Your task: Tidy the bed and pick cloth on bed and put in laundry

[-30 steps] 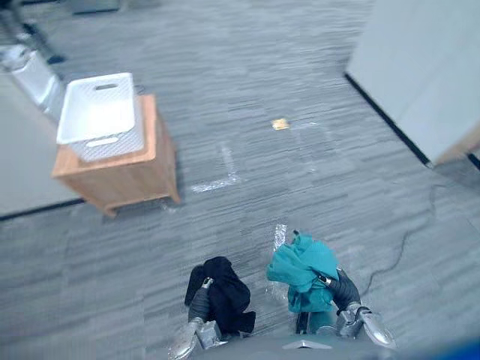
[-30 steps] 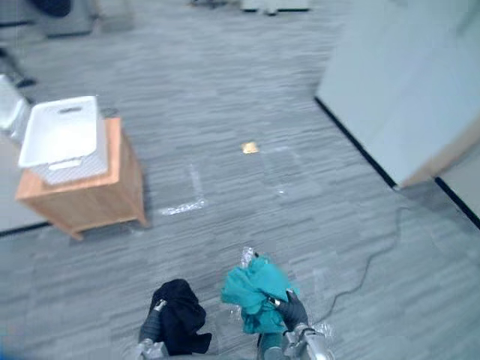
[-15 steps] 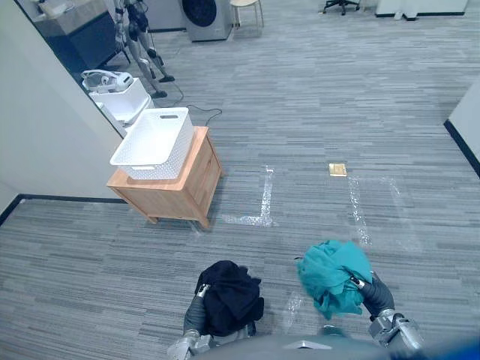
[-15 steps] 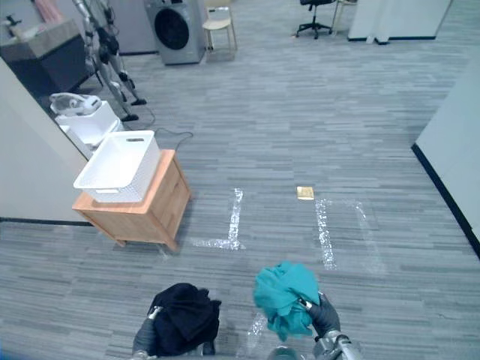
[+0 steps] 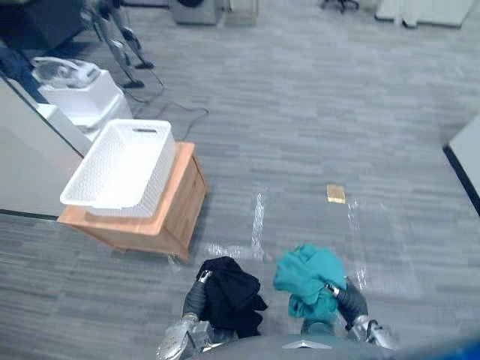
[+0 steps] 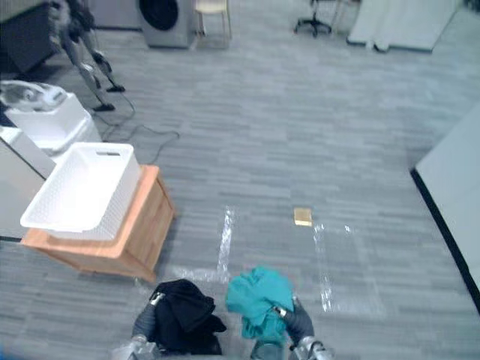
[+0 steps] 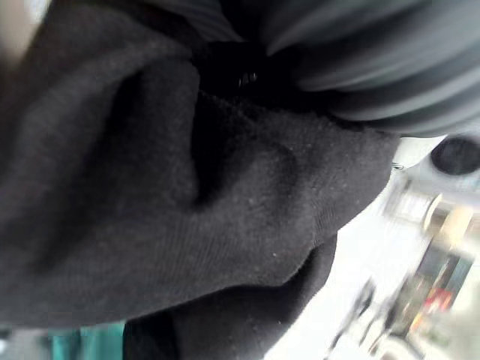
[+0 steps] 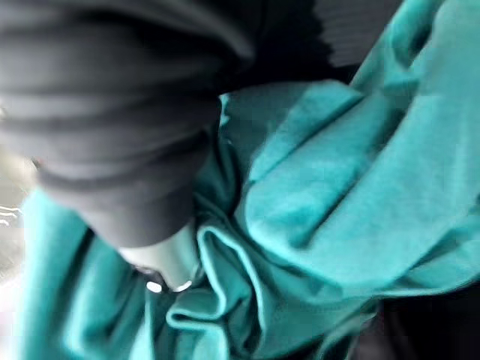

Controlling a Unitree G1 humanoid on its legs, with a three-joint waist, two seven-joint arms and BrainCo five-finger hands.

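Black cloth is bunched over the left hand and teal cloth over the right hand, both near. How either hand grips is hidden, can't tell. White basket sits empty on the wooden stand, far left, well apart. Risk: loose hanging folds slip off in carry, or a cloth catches the rim and drops beside the stand. No readable writing or labels.

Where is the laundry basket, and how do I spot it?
Look across the grey carpet floor to the robot's left, where a low wooden table stands. The white basket sits on top of it. Unlike the solid white box behind it, the basket has walls full of little holes and is empty.
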